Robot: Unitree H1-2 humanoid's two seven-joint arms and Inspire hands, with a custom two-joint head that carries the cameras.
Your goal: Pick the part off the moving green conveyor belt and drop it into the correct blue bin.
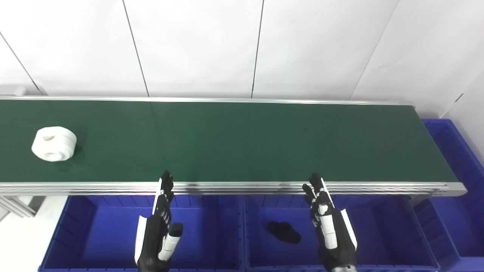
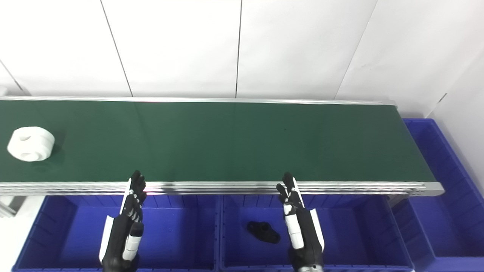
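Note:
A white round part (image 1: 54, 143) with a hole in its top lies on the green conveyor belt (image 1: 234, 139) near its left end. My left hand (image 1: 159, 226) hovers open over the left blue bin (image 1: 87, 234), fingers pointing at the belt's near rail, far right of the part. Over the middle blue bin (image 1: 382, 234) my right hand (image 1: 328, 223) is open too, holding nothing. A small black part (image 1: 283, 231) lies on that bin's floor, just left of the right hand.
A third blue bin (image 1: 453, 151) stands at the belt's right end. An aluminium rail (image 1: 245, 187) edges the belt's near side, above the bins. White wall panels rise behind the belt.

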